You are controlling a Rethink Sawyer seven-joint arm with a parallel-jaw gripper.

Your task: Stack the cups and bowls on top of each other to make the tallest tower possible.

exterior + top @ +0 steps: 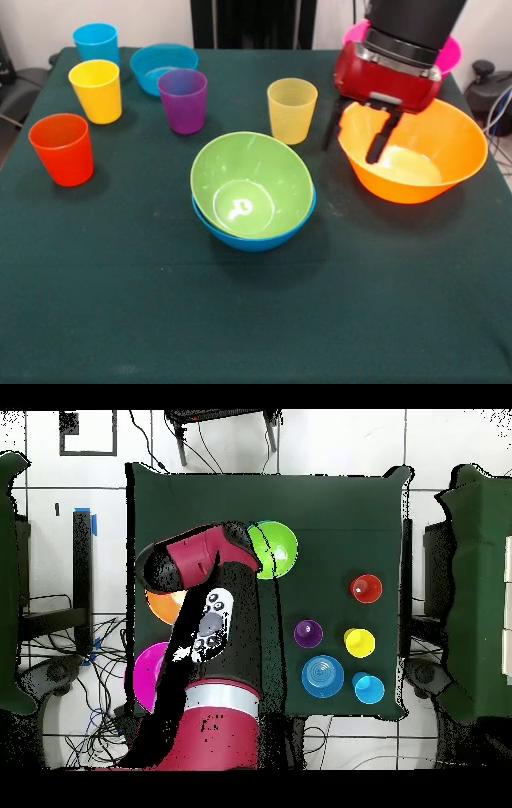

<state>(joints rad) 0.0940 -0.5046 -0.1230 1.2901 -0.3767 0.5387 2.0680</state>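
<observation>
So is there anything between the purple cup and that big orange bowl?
Yes: in the front view the pale yellow-green cup stands upright between the purple cup and the orange bowl, touching neither.

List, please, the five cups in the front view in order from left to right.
Orange cup → yellow cup → purple cup → pale yellow-green cup. The blue cup sits above the yellow one, overlapping it sideways, so I leave its place open.
</observation>
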